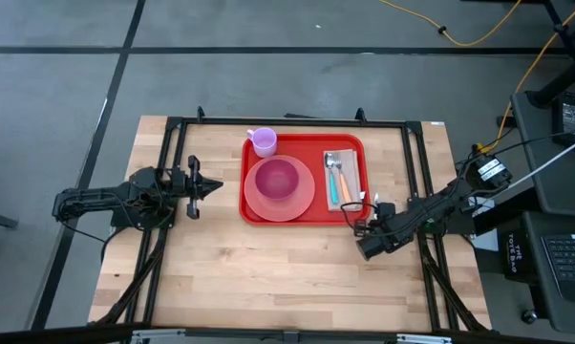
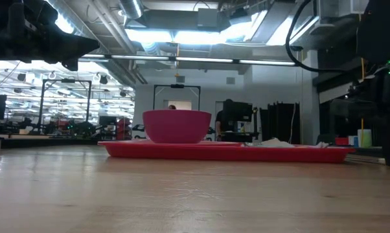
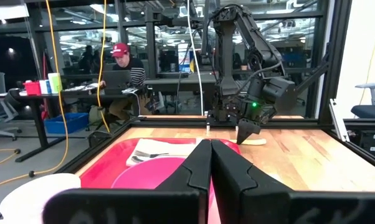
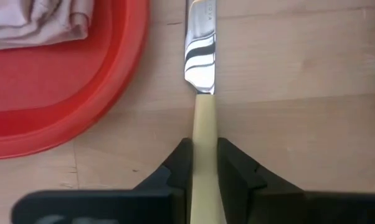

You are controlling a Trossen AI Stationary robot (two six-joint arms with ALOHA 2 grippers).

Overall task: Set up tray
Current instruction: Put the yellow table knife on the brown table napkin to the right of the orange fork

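Note:
The red tray (image 1: 351, 215) lies mid-table and carries a pink plate (image 1: 301, 201) with a pink bowl (image 1: 276, 178), a lilac cup (image 1: 263, 141) and a napkin (image 1: 341, 179) with cutlery on it. A knife (image 4: 201, 74) with a cream handle lies on the wood just off the tray's near right corner. My right gripper (image 4: 204, 146) is shut on it. My left gripper (image 1: 211, 186) waits shut to the left of the tray, clear of everything. My right gripper pinches the knife's cream handle (image 4: 204, 121) between its two fingers (image 4: 178, 168), one on each long side. The fingers come steeply from above. The blade (image 4: 200, 43) points away from them and lies flat on the table beside the tray's rim.
The black frame rails (image 1: 416, 172) run along the table's left, right and far sides. Bare wood stretches from the tray to the table's near edge (image 1: 268, 287). In the room beyond, a person sits at a desk (image 3: 122, 68).

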